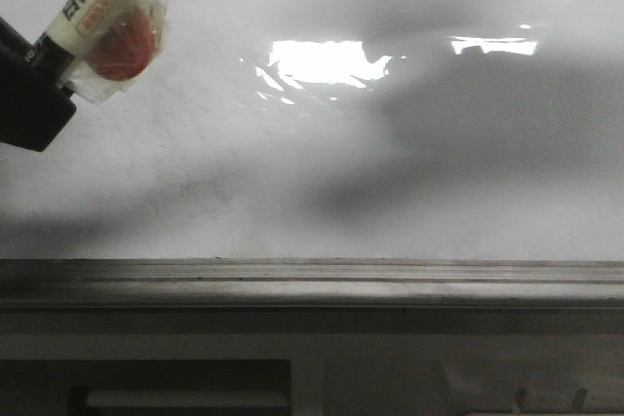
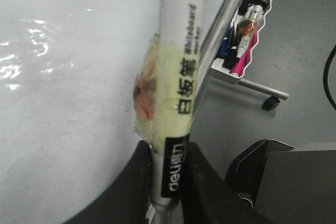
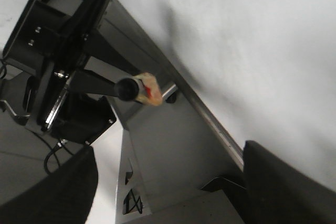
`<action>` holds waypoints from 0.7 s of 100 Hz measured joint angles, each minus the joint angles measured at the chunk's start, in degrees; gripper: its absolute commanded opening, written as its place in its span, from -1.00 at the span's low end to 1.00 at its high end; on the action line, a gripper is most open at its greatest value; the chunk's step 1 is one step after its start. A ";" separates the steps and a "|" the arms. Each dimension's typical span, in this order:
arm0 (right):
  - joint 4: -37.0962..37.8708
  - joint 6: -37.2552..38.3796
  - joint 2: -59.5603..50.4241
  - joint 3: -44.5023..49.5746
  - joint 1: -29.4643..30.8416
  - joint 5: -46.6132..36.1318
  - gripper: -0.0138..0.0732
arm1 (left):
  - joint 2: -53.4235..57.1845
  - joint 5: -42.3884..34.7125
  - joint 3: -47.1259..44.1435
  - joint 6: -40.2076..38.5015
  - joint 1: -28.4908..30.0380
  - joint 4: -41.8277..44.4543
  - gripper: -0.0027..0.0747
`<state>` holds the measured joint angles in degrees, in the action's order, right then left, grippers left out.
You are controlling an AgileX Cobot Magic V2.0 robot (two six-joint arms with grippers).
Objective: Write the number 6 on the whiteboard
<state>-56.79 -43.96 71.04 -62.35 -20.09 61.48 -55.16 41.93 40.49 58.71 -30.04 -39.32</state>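
Whiteboard [image 1: 409,192]: glossy, faintly smudged, glare patch, grey ledge [image 1: 312,284]. No number 6 drawn yet. Left gripper [image 2: 170,182] clamped on the marker [image 2: 181,77], a white barrel wrapped in yellowish tape. Tip out of view, probably off the board. Right gripper [image 3: 168,182] spread wide, empty. Keep light, even pressure through the curved stroke.

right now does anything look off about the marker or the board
Yes: the marker in the left gripper has a lumpy wad of yellowish tape with a red patch around its barrel. The whiteboard shows only glare and faint smudges.
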 measured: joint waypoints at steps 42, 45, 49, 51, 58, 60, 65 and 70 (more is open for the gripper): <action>0.11 -0.10 15.57 -13.00 -9.87 2.66 0.33 | 0.00 -1.32 0.00 -1.62 -0.52 1.25 -0.98; 0.11 -0.10 16.15 -13.45 -10.13 2.66 0.29 | 0.00 -1.34 0.00 -1.62 -0.52 1.25 -0.98; 0.11 -0.10 16.92 -13.73 -10.51 2.80 0.24 | 0.00 -1.34 0.00 -1.62 -0.52 1.25 -0.98; 0.11 -0.10 17.22 -13.99 -10.62 2.89 0.22 | 0.00 -1.34 0.00 -1.62 -0.52 1.25 -0.98; 0.22 -0.10 17.95 -14.34 -10.77 3.05 0.10 | 0.00 -1.45 0.00 -1.62 -0.52 1.25 -0.98; 0.22 -0.10 18.10 -14.45 -10.88 3.05 0.05 | 0.00 -1.45 0.00 -1.62 -0.52 1.25 -0.98; 0.22 -0.10 18.38 -14.60 -10.86 3.28 -0.09 | 0.00 -1.53 0.00 -1.72 -0.52 1.25 -0.98; 0.22 -0.10 18.62 -14.72 -10.86 3.55 -0.24 | 0.00 -1.98 0.00 -1.72 -0.52 1.25 -0.98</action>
<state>-56.56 -44.05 89.66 -77.07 -30.95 65.03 -55.16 39.96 40.49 57.00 -30.57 -38.07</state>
